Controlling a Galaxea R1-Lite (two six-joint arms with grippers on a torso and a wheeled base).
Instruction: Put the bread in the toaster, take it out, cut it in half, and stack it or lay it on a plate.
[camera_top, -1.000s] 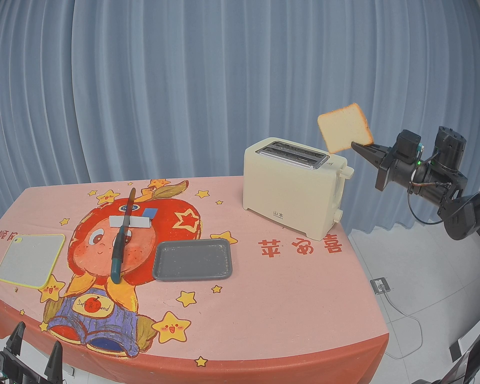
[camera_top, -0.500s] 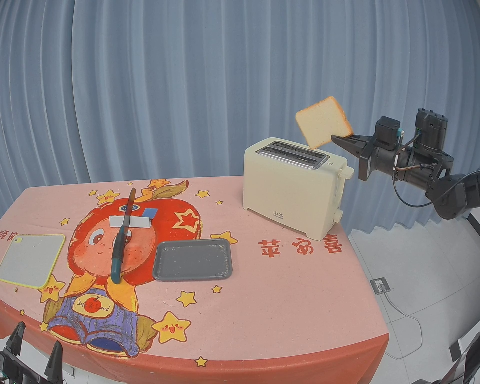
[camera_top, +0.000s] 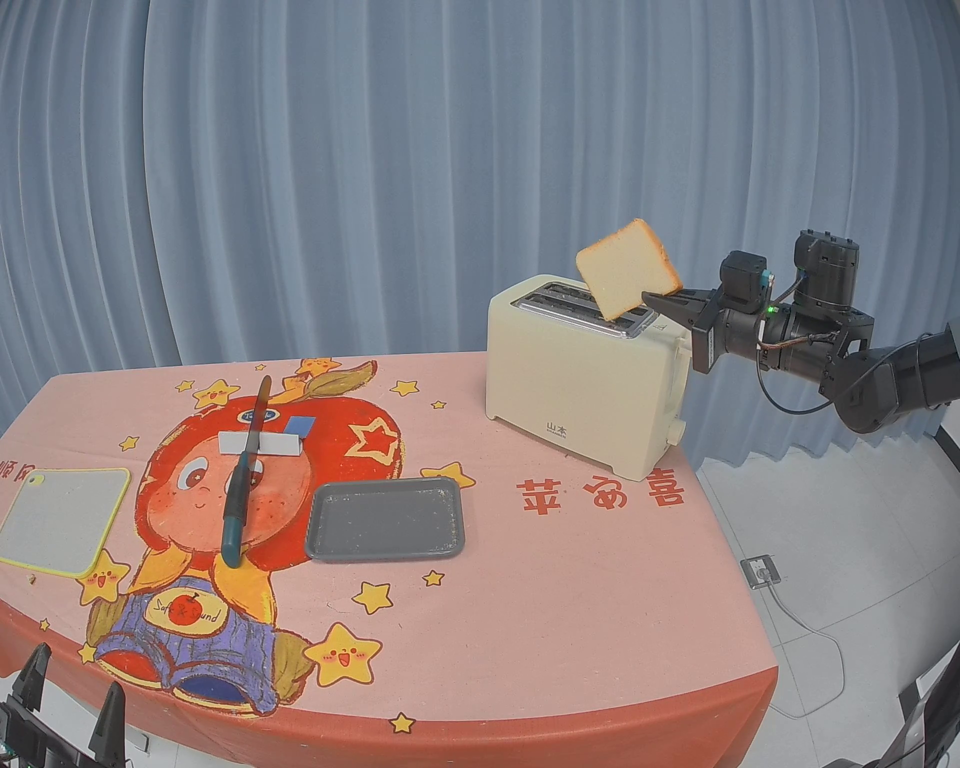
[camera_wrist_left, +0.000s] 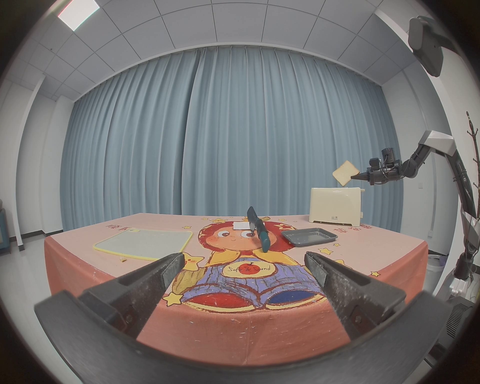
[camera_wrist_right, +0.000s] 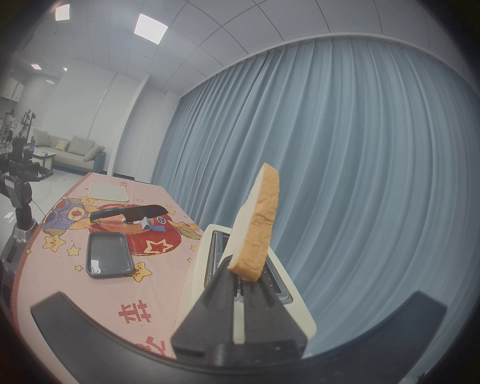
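Note:
A slice of bread (camera_top: 626, 268) hangs tilted just above the right end of the cream toaster's (camera_top: 580, 375) slots. My right gripper (camera_top: 657, 300) is shut on the slice's lower corner, coming in from the right. In the right wrist view the bread (camera_wrist_right: 254, 225) stands on edge between my closed fingers (camera_wrist_right: 222, 295), over the toaster (camera_wrist_right: 205, 280). My left gripper (camera_wrist_left: 240, 282) is open and empty, held low off the table's front left corner; its fingertips (camera_top: 35, 672) show at the head view's lower left. A dark grey plate (camera_top: 386, 519) lies mid-table.
A knife (camera_top: 243, 472) with a teal handle rests across a small white block (camera_top: 262, 443). A grey cutting board (camera_top: 60, 520) with a yellow-green rim lies at the left edge. The table's right edge (camera_top: 735, 570) drops to the floor, where a power socket (camera_top: 761, 571) lies.
My right arm has carried the bread leftward from beside the toaster's right end to above it, then lowered it towards the slots. The left arm has stayed still.

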